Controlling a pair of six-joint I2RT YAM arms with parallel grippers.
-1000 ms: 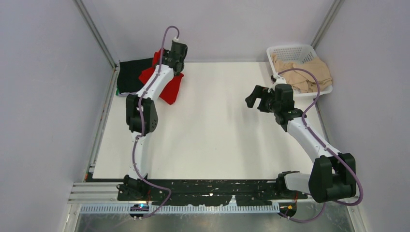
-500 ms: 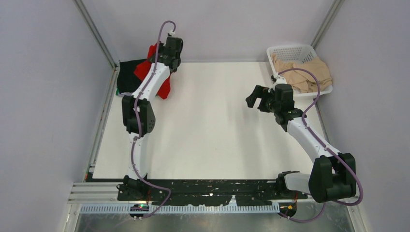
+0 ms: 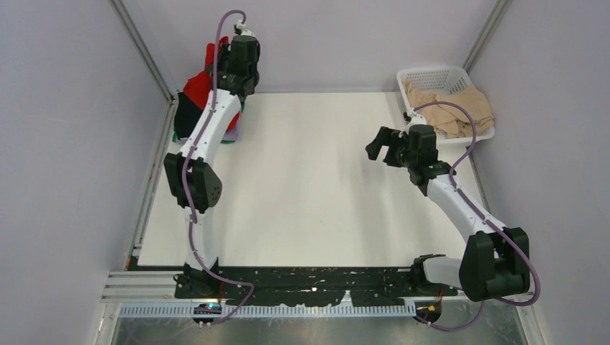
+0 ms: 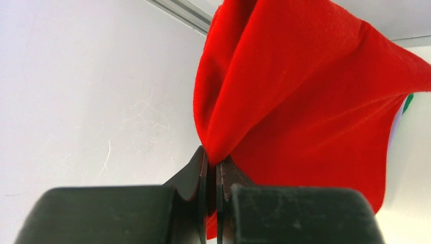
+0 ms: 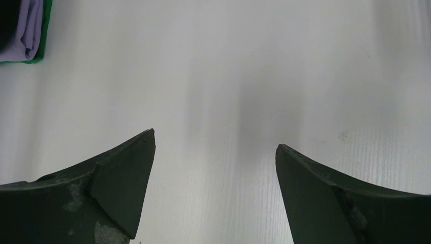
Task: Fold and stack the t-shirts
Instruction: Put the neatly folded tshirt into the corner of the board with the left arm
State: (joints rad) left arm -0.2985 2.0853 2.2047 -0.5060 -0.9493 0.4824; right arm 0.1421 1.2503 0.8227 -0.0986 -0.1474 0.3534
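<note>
**Red shirt held high at the far-left corner**

The left gripper point(image 4: 211, 158), jaws pinched on a fold of the red t-shirt point(image 4: 305, 91), holds it above the folded stack point(image 3: 180, 118) at the far left of the table point(image 3: 324, 187). The right gripper point(image 5: 215, 141) hangs spread near the middle (beige shirts point(image 3: 453, 108) wait in the basket point(image 3: 431, 73), far right). We would lower the red one squarely, edges aligned, before letting go.

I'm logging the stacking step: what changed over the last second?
The left gripper, shut on the red t-shirt, rose, pulling the shirt off the table to hang over the folded stack. Nothing was let go. The right gripper stayed open above the table, and the beige shirts stayed in the basket.
</note>
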